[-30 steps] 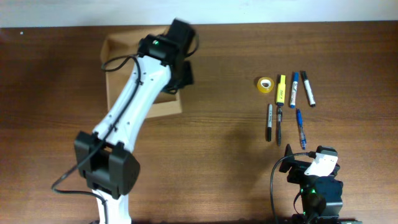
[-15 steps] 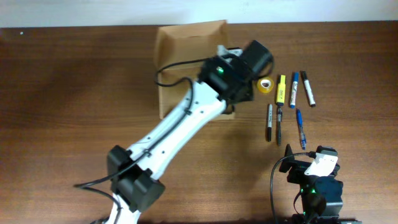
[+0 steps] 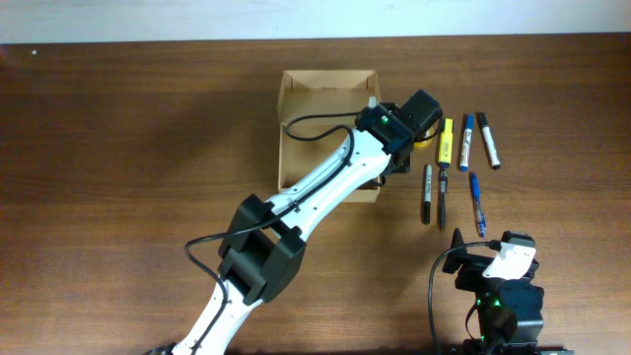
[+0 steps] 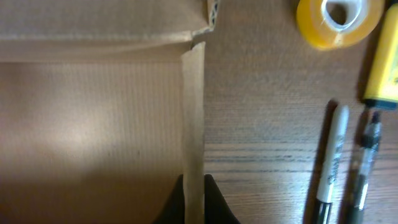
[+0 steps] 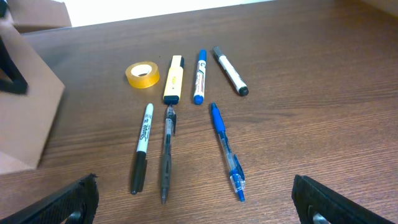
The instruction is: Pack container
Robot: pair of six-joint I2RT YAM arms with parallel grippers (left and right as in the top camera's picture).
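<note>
Left gripper (image 4: 193,190) pinches container (image 3: 315,94) right wall, black marker (image 4: 329,158) just beside; right gripper (image 5: 196,205) fingers wide

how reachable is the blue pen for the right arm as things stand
Probably yes. The blue pen lies on the table just ahead of the open right tool, nothing between them. The left tool is clamped on the container wall, off to the side, so it should not block the way.

Overhead looks straight down; close wrist views share the tape (image 4: 339,23)
</note>
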